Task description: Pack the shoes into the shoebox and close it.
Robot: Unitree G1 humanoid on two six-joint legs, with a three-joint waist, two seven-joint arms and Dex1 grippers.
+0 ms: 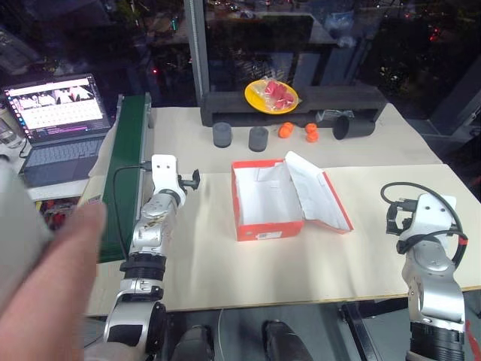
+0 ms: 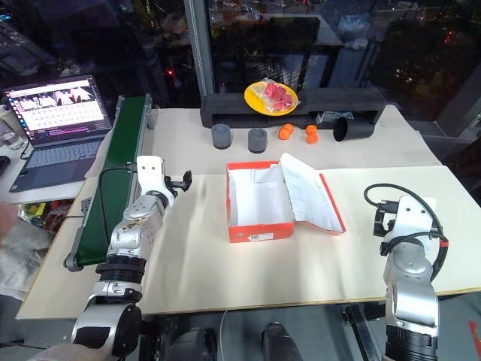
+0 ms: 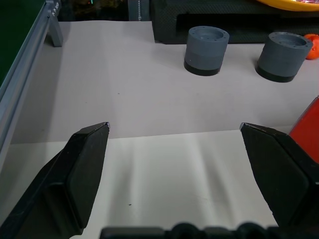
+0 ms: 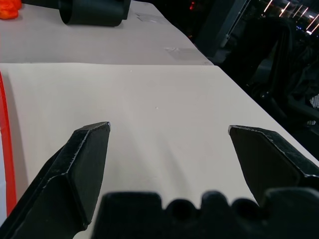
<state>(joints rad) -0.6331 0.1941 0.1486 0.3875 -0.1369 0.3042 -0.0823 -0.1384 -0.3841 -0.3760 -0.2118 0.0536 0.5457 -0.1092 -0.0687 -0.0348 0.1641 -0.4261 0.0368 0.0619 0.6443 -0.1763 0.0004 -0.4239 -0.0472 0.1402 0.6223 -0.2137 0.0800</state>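
Note:
The red-orange shoebox (image 1: 259, 226) stands open in the middle of the table, white inside, with only white paper showing in it. Its lid (image 1: 319, 192) leans out to the right, white inner face up. The shoes are out of view. My left gripper (image 3: 174, 149) hovers left of the box, level and facing the back of the table, open with nothing between its fingers; the box's red corner (image 3: 306, 134) is beside it. My right gripper (image 4: 169, 144) is open over bare table to the right of the box, whose red edge (image 4: 5, 144) is at its side.
At the back stand two grey foam cylinders (image 1: 223, 134) (image 1: 258, 138), small orange pieces (image 1: 285, 130), a lying black cylinder (image 1: 353, 126) and a black foam tray (image 1: 338, 98) bearing a yellow plate (image 1: 270, 95). A green conveyor (image 1: 124, 158) and laptop (image 1: 60, 113) are left. A person's hand (image 1: 45, 278) is near left.

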